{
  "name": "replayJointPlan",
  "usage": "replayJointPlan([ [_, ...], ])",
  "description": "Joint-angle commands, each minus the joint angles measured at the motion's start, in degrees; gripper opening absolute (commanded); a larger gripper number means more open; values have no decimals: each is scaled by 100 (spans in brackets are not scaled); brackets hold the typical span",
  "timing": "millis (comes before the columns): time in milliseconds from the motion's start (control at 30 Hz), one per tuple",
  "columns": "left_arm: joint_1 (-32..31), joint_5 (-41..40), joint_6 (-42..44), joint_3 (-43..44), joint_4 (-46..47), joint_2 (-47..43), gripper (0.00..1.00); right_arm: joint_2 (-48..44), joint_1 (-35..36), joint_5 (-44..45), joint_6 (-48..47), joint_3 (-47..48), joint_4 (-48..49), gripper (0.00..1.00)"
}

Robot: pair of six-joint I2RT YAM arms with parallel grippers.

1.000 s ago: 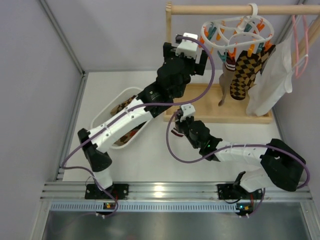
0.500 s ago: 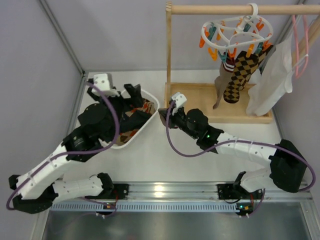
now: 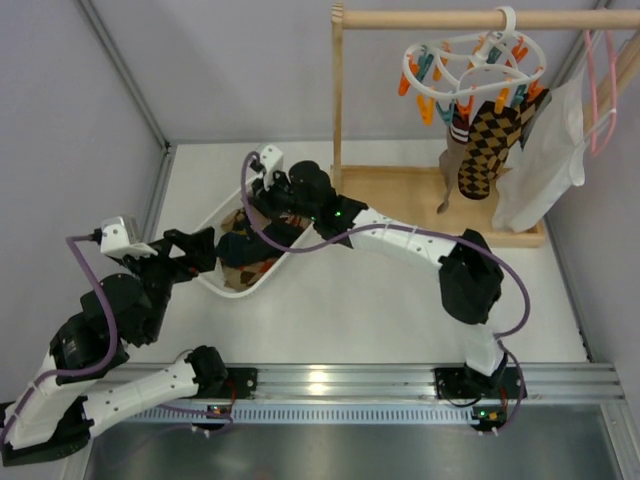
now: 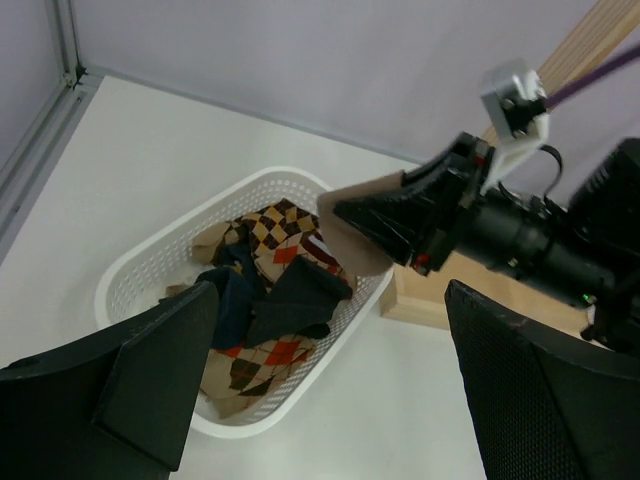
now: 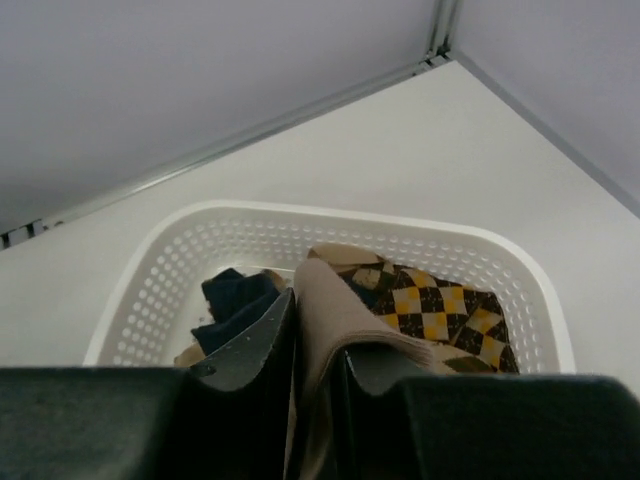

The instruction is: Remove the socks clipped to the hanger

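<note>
My right gripper (image 5: 310,335) has its jaws nearly together, pinching a tan sock (image 5: 335,305) that folds up between them. Directly under it sits the white basket (image 5: 300,212), where argyle and navy socks (image 4: 270,300) already lie in a heap. A second ago this arm was over the middle of the table. Now it reaches across the basket, so I judge the drop is due. My left gripper (image 4: 330,295) stands wide and empty. It has come away from the hanger (image 3: 470,65) to the basket's near side. On the hanger an argyle sock (image 3: 487,145) and another tan one (image 3: 447,165) hang clipped, so I am not finished. One arm must go back up.
</note>
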Motion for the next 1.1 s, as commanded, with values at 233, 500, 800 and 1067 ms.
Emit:
replayJointPlan([
  [233,10,125,-329,-673,-630,-441,98,1238,-5,271,-30,1966,-1439,74],
  [500,10,450,-592,-700,-603,-266,99,-817,-57,1079,488,-350,-1018,87],
  [800,1,1346,-1050,-393,-147,1754,98,-4499,-278,1887,1156,-3744,-1833,100],
  [1067,1,3602,29,-744,2970,3231,99,-8322,-295,4414,2026,-4977,-3732,99],
])
